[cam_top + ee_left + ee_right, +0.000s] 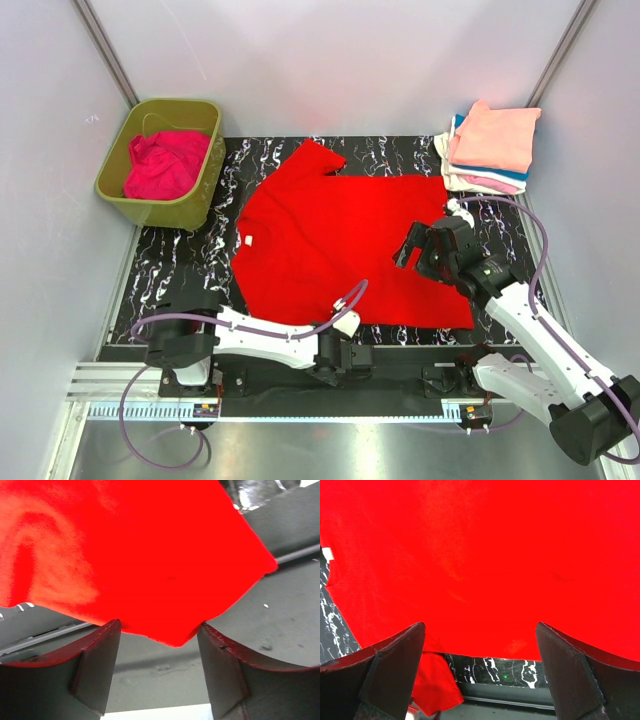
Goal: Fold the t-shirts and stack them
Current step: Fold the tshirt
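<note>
The surface [180,270] is covered at centre by the red t-shirt [330,240], spread flat. At 2 o'clock, folded t-shirts [495,145] are stacked. The right end effector [480,630] is held released over the red t-shirt, the left end effector [160,630] released at its 6 o'clock hem.

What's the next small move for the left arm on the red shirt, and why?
Probably close the left gripper on the red t-shirt: the shirt's near edge lies between the open jaws, unpinched, while the right gripper hovers open over the cloth.
</note>
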